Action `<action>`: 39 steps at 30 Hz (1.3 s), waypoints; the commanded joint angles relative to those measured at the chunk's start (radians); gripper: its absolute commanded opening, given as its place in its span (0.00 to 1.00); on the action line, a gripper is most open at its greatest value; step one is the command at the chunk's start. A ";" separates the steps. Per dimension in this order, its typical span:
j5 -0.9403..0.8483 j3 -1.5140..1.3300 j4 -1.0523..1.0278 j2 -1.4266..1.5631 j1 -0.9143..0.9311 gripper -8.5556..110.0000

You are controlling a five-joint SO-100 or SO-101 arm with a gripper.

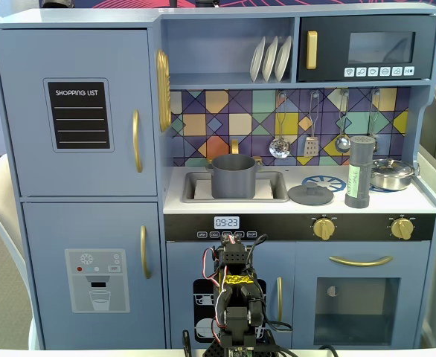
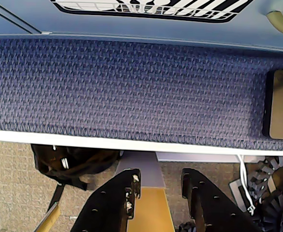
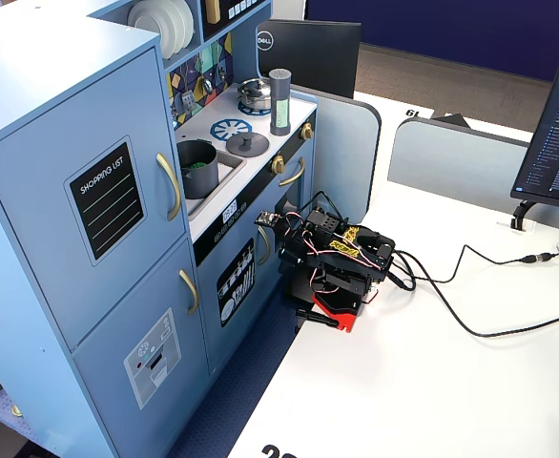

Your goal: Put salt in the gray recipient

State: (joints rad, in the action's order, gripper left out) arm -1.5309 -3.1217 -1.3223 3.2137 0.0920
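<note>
The salt [image 1: 359, 171] is a tall dark-gray shaker with a pale green label, standing upright on the toy kitchen counter at the right, beside the stove. It also shows in the other fixed view [image 3: 279, 100]. The gray recipient [image 1: 233, 175] is a blue-gray pot standing in the sink, left of the salt; it too shows in the other fixed view [image 3: 197, 168]. My arm [image 1: 233, 297] is folded low in front of the kitchen's lower doors, far below both. My gripper [image 2: 161, 177] points down over the table edge, its jaws apart and empty.
A flat gray lid [image 1: 311, 194] lies on the counter between pot and salt. A shiny steel pan [image 1: 391, 173] sits right of the salt. Utensils hang on the back wall above. Cables [image 3: 470, 296] run across the white table right of the arm. A blue fabric panel [image 2: 132, 87] crosses the upper half of the wrist view.
</note>
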 commanded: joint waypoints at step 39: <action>0.028 0.861 1.193 -0.733 0.836 0.49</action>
State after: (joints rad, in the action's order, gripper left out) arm -1.5493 -2.3838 -0.3160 2.5802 0.8698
